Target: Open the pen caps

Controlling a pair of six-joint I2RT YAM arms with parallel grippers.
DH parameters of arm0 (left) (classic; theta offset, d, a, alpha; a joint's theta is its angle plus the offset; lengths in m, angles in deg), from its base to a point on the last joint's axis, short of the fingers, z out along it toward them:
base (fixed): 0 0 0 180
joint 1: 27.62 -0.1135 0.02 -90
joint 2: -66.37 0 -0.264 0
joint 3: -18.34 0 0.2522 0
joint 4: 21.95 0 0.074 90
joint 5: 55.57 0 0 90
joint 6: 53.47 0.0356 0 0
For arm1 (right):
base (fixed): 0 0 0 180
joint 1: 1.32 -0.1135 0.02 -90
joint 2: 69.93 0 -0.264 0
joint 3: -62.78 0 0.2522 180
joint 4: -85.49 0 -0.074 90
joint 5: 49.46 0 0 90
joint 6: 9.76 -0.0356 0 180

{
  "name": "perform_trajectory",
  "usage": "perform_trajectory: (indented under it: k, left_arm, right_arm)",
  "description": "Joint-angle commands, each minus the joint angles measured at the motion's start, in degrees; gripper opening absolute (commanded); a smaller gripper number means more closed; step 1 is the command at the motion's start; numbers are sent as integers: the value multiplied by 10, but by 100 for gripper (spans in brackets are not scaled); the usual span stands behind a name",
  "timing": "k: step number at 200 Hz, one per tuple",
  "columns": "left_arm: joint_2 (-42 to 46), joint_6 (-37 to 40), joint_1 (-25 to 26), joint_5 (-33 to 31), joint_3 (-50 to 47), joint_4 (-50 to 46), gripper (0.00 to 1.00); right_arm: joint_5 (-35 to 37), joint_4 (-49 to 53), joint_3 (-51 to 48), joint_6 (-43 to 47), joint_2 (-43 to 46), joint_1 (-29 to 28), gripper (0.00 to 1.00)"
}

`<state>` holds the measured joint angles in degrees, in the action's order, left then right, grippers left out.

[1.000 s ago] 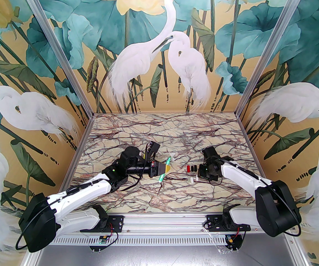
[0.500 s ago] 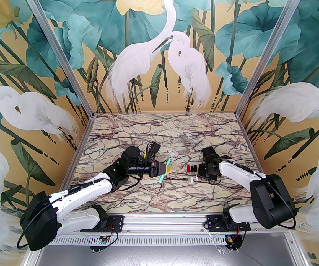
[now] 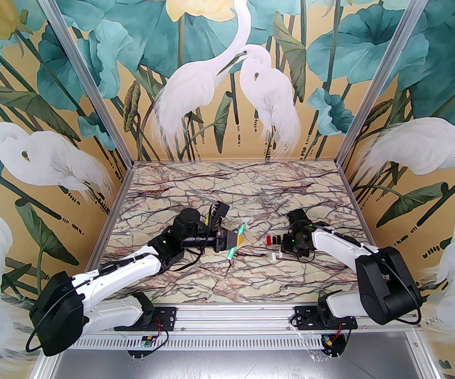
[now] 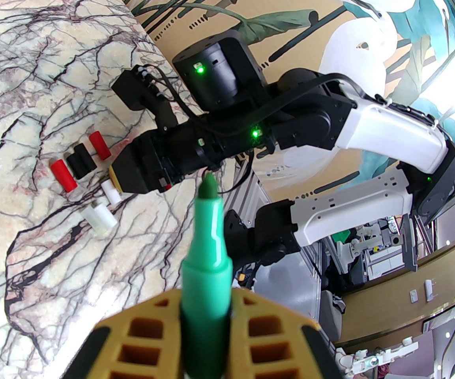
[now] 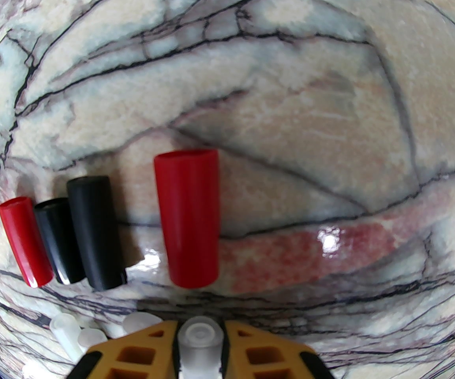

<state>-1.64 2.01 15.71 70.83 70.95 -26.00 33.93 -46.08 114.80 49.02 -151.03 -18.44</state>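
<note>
Right wrist view: a translucent white cap (image 5: 199, 346) sits pinched in the right gripper (image 5: 201, 327), low over the table (image 5: 290, 93) beside the row of red and black caps (image 5: 93, 231), likely to be laid with them. The left gripper (image 4: 205, 306) clamps the green pen (image 4: 207, 227), its bared tip pointing toward the right arm.

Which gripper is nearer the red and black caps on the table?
Right. The right gripper hovers just beside the red and black caps, holding a whitish cap. The left gripper is farther off to their left, clamped on the green pen.
</note>
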Motion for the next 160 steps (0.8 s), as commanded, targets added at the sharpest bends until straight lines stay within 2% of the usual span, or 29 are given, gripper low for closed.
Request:
perform_trajectory:
  k: [1, 117, 160]
  left_arm:
    - [-12, -4, -4, 12, -8, 16, 8]
    - [-18, -9, -4, 11, -13, 24, 8]
    - [-19, -5, -3, -6, -6, -2, 8]
  right_arm:
    - [2, -4, 0, 6, 2, 2, 26]
    - [-9, 33, 2, -7, 66, 2, 27]
    - [-18, 51, 11, -6, 121, 2, 29]
